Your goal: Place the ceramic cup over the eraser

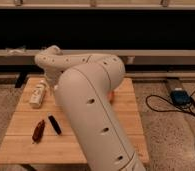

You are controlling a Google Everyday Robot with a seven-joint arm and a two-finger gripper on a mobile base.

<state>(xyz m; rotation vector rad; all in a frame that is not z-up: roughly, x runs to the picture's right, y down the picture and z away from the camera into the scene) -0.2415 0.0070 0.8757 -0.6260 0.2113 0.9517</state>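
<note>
Ceramic: judged hard, slick, breakable, best pinched across the unseen cup's wall. Spotted gripper (53, 86) behind arm (91, 100), eleven o'clock on table (21, 142), grip state untellable; eraser (54, 124) at seven.

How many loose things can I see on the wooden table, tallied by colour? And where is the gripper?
White: 1, the labelled plastic bottle lying on its side
Black: 1, the short slim bar eraser
Dark red: 1, the wrinkled object
Orange: 1, an orange item mostly hidden behind the white robot arm
Total: 4
The gripper hangs over the table at its back left, beside the bottle.
</note>
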